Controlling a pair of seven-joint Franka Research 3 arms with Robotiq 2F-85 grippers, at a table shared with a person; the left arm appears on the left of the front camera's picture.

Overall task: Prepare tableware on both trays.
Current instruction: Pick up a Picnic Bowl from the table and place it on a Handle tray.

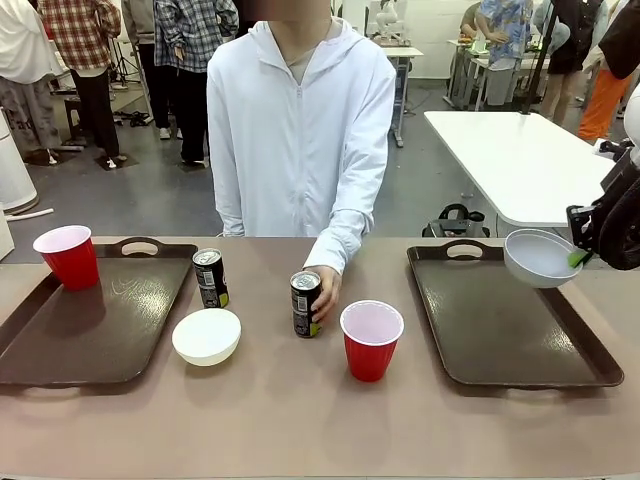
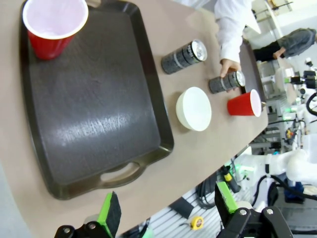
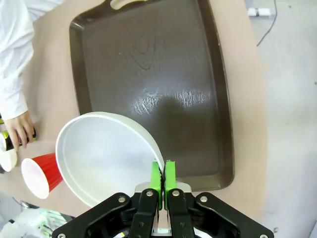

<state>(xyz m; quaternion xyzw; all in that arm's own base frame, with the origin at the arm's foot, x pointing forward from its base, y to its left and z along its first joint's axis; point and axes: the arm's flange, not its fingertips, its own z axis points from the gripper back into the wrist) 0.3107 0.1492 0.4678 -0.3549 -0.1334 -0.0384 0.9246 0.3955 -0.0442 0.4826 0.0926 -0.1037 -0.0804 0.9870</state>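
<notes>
The pale grey-blue round bowl (image 1: 540, 258) is gripped by its rim in the tightly closed right pincer (image 1: 578, 258) and held raised above the right-hand dark brown rectangular plastic tray (image 1: 500, 330) on the bench (image 1: 280, 400). The left pincer (image 2: 167, 204) is spread wide and empty near the other dark brown tray (image 2: 89, 114), on which a red plastic cup (image 2: 52, 25) is stood.
</notes>
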